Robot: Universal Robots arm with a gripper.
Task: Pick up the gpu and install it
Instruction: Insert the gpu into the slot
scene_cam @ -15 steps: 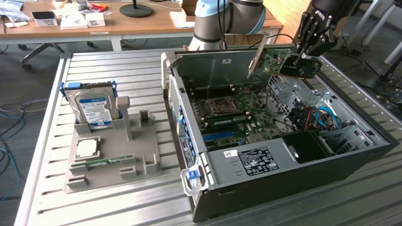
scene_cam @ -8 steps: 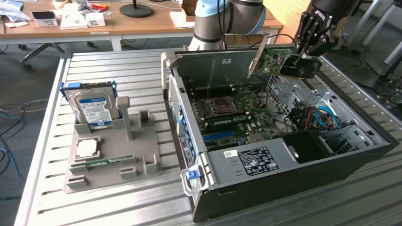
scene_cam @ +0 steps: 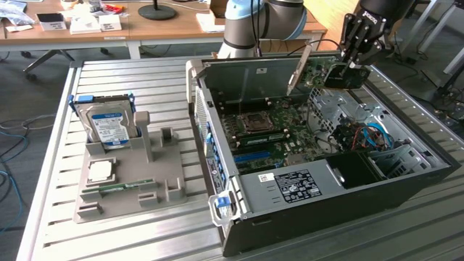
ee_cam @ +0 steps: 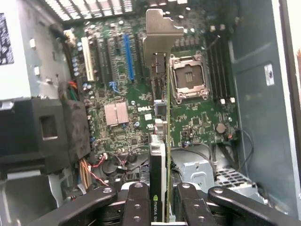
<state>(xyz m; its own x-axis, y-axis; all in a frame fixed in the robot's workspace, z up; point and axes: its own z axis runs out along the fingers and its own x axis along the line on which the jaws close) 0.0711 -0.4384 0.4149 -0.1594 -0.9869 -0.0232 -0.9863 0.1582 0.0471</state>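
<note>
- Exterior view: the pincer (scene_cam: pixel 355 58) is closed on the gpu (scene_cam: pixel 318 69) and holds it in the air over the open case (scene_cam: pixel 326 217).
- The gpu reaches sideways from the pincer. Its dark cooler sits at the pincer end and its silver bracket (scene_cam: pixel 299 65) at the far end.
- The motherboard (scene_cam: pixel 275 130) lies inside the case, below the pincer. The gpu is clear of it.
- Well apart from the pincer, a grey holder (scene_cam: pixel 138 185) on the counter (scene_cam: pixel 145 76) carries an upright hard drive (scene_cam: pixel 108 128).
- Wrist view: the pincer (ee_cam: pixel 161 209) clamps the gpu (ee_cam: pixel 159 160) edge-on between its fingers (ee_cam: pixel 137 205).
- The card runs away from the pincer to the bracket (ee_cam: pixel 162 33).
- Beyond the card lies the motherboard (ee_cam: pixel 141 108). A blue slot (ee_cam: pixel 127 56) is on one side of the card and the CPU socket (ee_cam: pixel 188 77) on the other.
</note>
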